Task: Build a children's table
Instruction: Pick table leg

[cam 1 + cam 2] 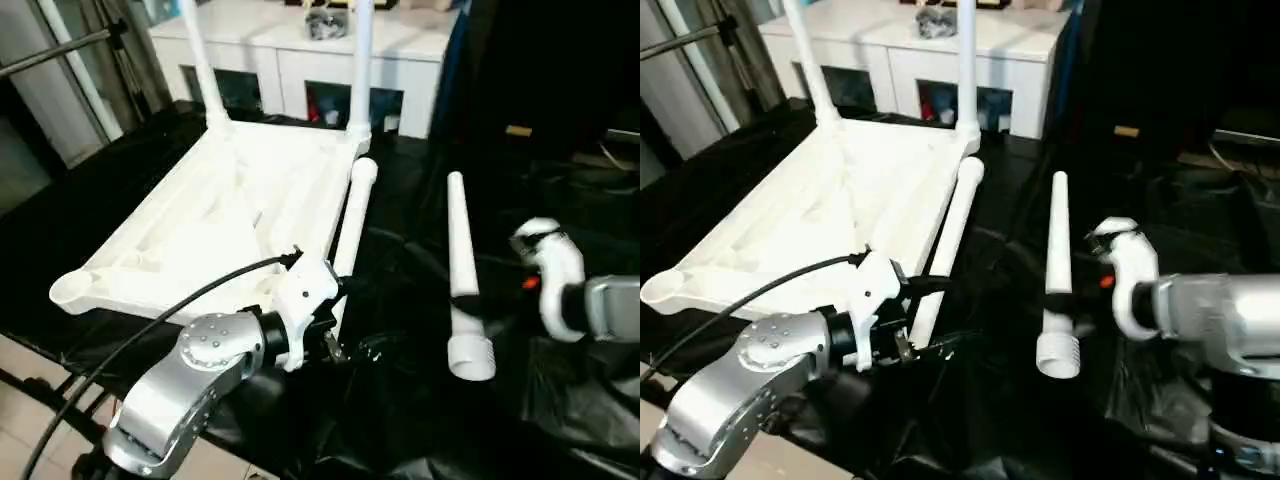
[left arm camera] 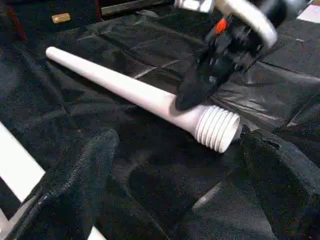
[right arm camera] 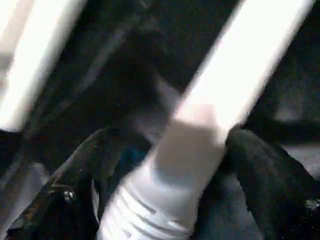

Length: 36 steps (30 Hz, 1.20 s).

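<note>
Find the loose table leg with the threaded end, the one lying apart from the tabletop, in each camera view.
Left eye view: loose leg right of centre on the black sheet.
Right eye view: centre right.
Left wrist view: diagonal across the middle.
Right wrist view: between the fingers.
Shared landmark: its ribbed threaded end.

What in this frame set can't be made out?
- Upright legs: tops cut off by head views' upper edge.
- Right gripper on loose leg: grip or mere touch unclear; right wrist view blurred.
- Tabletop's near right socket: hidden behind left arm.
</note>
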Motion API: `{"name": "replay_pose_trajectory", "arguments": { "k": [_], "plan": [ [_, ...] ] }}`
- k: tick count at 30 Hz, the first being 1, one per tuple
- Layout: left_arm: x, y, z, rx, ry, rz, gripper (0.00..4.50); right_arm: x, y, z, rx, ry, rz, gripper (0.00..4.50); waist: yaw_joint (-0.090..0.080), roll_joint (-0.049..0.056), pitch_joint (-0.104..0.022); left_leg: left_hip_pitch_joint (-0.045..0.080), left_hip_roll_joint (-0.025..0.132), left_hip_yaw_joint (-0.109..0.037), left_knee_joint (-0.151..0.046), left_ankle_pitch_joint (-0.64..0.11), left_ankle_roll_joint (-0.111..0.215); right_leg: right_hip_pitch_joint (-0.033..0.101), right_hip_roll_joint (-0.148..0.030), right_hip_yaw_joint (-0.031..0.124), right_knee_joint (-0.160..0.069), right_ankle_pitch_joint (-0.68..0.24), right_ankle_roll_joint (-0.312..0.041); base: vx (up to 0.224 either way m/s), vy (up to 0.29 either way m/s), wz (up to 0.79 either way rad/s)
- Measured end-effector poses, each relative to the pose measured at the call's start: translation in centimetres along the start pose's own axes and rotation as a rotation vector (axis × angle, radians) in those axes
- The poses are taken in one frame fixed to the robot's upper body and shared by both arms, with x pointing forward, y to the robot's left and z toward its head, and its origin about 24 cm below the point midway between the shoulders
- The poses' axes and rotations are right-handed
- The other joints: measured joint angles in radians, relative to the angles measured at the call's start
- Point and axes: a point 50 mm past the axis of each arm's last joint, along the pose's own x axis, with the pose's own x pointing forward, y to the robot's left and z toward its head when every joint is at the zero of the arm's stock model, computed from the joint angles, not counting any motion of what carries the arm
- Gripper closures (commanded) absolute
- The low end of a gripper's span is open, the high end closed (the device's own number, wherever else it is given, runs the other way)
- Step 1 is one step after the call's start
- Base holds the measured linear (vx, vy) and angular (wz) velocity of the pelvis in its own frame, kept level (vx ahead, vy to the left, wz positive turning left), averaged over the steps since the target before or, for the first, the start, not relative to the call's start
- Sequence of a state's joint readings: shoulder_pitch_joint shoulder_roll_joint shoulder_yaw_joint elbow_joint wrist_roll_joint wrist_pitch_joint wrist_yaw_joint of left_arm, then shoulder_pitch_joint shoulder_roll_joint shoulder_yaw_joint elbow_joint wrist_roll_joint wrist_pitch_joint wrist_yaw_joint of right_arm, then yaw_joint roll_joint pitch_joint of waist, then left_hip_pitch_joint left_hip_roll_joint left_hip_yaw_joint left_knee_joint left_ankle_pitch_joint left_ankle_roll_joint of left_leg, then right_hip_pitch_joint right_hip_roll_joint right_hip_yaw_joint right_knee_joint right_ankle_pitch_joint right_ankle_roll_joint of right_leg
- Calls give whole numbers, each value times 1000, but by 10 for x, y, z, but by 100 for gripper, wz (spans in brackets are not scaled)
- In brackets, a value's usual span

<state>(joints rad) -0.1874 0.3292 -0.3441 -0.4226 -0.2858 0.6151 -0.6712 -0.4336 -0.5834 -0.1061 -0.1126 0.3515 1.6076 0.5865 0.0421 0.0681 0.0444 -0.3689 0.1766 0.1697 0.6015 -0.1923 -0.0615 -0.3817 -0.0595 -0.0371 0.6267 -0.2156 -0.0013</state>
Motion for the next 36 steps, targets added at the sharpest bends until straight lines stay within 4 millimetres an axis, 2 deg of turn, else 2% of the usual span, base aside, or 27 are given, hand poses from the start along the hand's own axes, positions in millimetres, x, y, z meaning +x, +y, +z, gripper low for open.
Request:
{"name": "replay_pose_trajectory", "arguments": {
  "k": [5, 14, 24, 27, 28, 36],
  "plan": [
    [-1, 0, -1, 0, 3, 1, 9, 4, -5, -3, 0, 44, -68, 69, 1, -3, 1, 0, 0, 0, 0, 0, 0, 0, 0, 0, 0, 0, 0, 0, 0, 0],
    [-3, 0, -6, -11, 16, 6, 9, -26, -26, -6, -26, 53, -166, 69, 14, -7, 2, 1, 0, 0, 0, 0, 0, 0, 0, 0, 0, 0, 0, 0, 0, 0],
    [-2, -2, -6, -6, 14, -6, 9, -26, -29, -11, -11, 70, -162, 69, 10, 0, -1, 1, 0, 0, 0, 0, 0, 0, 0, 0, 1, 0, 0, 0, 0, 0],
    [-2, -2, -6, -5, 15, -7, 9, -20, -32, -22, 13, 112, -156, 69, 12, 0, -1, 1, 0, 0, 1, 0, 0, 1, 0, 0, 1, 0, 0, 0, 0, 0],
    [-2, -2, -6, -5, 16, -7, 0, -18, -33, -25, 25, 127, -152, 98, 13, 0, -1, 0, 0, 0, 1, 0, 0, 0, 0, 0, 1, 0, 0, 0, 0, 0],
    [-2, -2, -6, -4, 17, -3, 0, -13, -39, -27, 40, 126, -155, 163, 11, -4, -2, 1, 0, 0, 1, 0, 0, 1, 0, 0, 1, 0, 0, 0, 0, 0]
  ]
}}
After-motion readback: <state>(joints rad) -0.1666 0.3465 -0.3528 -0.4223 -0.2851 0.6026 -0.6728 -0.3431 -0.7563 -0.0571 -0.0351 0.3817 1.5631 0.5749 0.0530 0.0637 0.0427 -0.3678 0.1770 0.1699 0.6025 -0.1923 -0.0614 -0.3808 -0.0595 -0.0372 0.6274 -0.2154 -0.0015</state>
